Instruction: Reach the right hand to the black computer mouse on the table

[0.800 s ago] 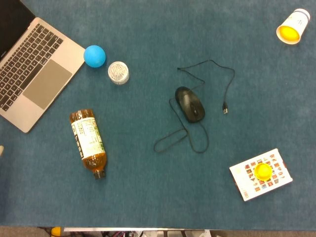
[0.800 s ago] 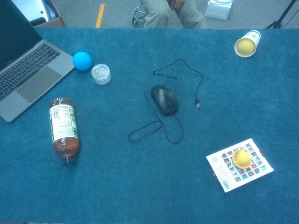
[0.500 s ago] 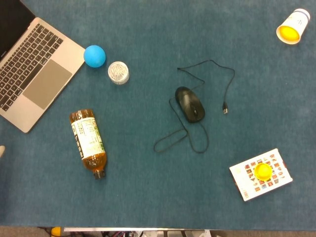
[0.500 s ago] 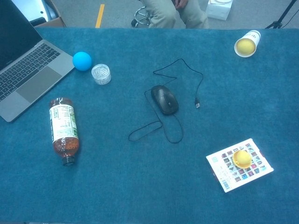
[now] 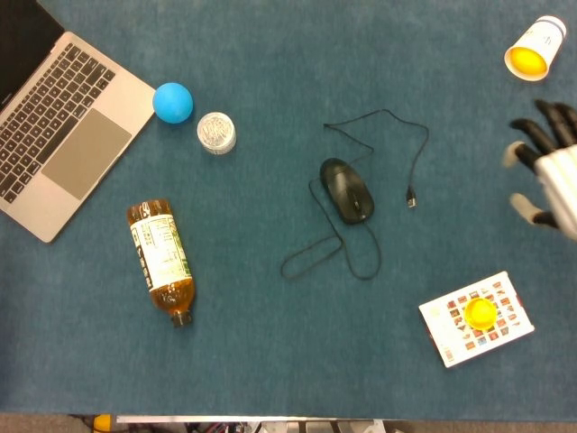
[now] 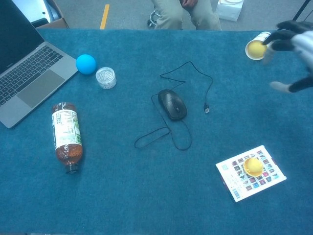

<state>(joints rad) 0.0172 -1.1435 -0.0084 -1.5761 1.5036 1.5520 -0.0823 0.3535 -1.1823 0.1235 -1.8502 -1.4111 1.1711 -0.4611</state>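
Observation:
The black computer mouse (image 5: 348, 190) (image 6: 172, 104) lies near the middle of the blue table, its thin black cable (image 5: 393, 120) (image 6: 195, 66) looping behind and in front of it. My right hand (image 5: 546, 176) (image 6: 293, 51) shows blurred at the right edge, above the table, fingers spread and holding nothing. It is well to the right of the mouse, clear of it. My left hand appears in neither view.
A paper cup (image 5: 535, 50) (image 6: 257, 46) lies tipped at the far right, just beyond my right hand. A patterned card with a yellow object (image 5: 478, 316) (image 6: 251, 171) sits front right. Laptop (image 5: 56, 126), blue ball (image 5: 172, 102), small jar (image 5: 216, 133) and a lying bottle (image 5: 162, 262) occupy the left.
My right hand has come into view from the right edge; before, no hand was over the table. The pale tip at the head view's left edge is gone. The mouse has not moved.

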